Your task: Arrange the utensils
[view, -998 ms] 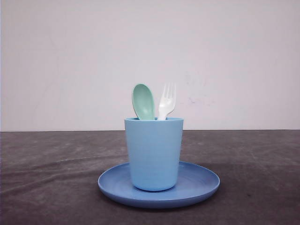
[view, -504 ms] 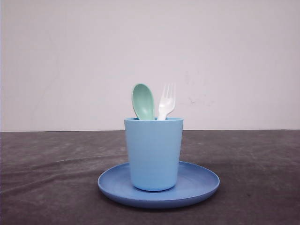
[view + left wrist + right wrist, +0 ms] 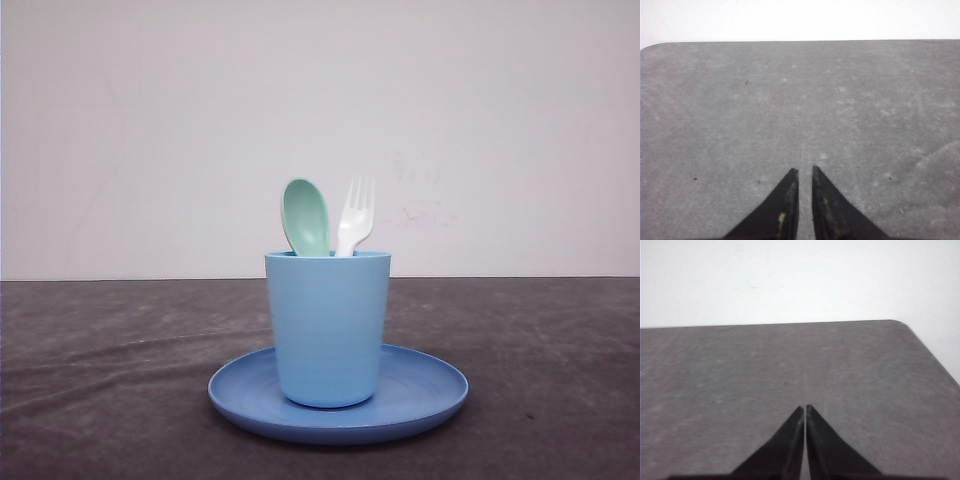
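Observation:
In the front view a mint-green spoon (image 3: 306, 216) and a white fork (image 3: 355, 214) stand upright, heads up, in a light blue cup (image 3: 328, 328). The cup stands in the middle of a round blue plate (image 3: 430, 385). Their handles are hidden inside the cup. My left gripper (image 3: 805, 170) hangs over bare grey table, its black fingers a narrow slit apart with nothing between them. My right gripper (image 3: 805, 407) is shut, also over bare table, holding nothing.
The dark grey table (image 3: 110, 360) stretches to both sides of the plate. A plain white wall (image 3: 150, 130) stands behind it. The left wrist view shows a rounded table corner (image 3: 652, 47), and the right wrist view another (image 3: 900, 324).

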Tool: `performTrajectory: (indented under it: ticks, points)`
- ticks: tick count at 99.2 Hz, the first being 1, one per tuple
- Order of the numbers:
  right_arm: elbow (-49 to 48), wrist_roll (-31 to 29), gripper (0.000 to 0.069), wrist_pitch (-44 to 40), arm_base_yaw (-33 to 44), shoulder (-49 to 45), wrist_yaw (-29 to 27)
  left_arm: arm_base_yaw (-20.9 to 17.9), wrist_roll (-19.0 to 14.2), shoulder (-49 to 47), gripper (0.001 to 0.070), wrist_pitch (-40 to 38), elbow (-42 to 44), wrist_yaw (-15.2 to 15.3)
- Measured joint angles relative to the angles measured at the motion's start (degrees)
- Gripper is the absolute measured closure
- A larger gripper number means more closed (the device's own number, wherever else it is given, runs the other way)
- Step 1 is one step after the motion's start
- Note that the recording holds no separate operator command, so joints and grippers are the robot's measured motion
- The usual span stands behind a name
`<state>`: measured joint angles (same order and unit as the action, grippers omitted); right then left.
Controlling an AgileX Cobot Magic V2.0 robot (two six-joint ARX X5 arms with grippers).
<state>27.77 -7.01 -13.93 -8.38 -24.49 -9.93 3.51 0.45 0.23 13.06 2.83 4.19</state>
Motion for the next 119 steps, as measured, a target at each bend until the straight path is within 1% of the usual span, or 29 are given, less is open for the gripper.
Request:
performTrajectory:
  ticks: [8,24,44,61,69,96,119]
  points:
    - [-5.9,1.1,0.0684,0.7,2.5,4.7,2.4,0.0,0.0,0.0,0.0687,0.0,0.0,0.0]
    - [-15.7,3.7,0.0684,0.8,6.1,14.6,5.2,0.0,0.0,0.0,0.0687,0.0,0.0,0.0]
    - [-23.2,4.9,0.0684,1.2,8.9,24.5,5.5,0.0,0.0,0.0,0.0687,0.0,0.0,0.0]
    - [-25.8,5.1,0.0684,1.4,9.6,24.2,7.1,0.0,0.0,0.0,0.0687,0.0,0.0,0.0]
    - [-26.4,5.2,0.0684,3.0,9.6,24.2,7.4,0.0,0.0,0.0,0.0687,0.0,0.0,0.0]
    - [-26.4,6.8,0.0684,3.1,9.6,24.2,9.9,0.0,0.0,0.0,0.0687,0.0,0.0,0.0]
    - [-26.8,6.8,0.0684,4.3,9.6,24.2,9.9,0.0,0.0,0.0,0.0687,0.0,0.0,0.0]
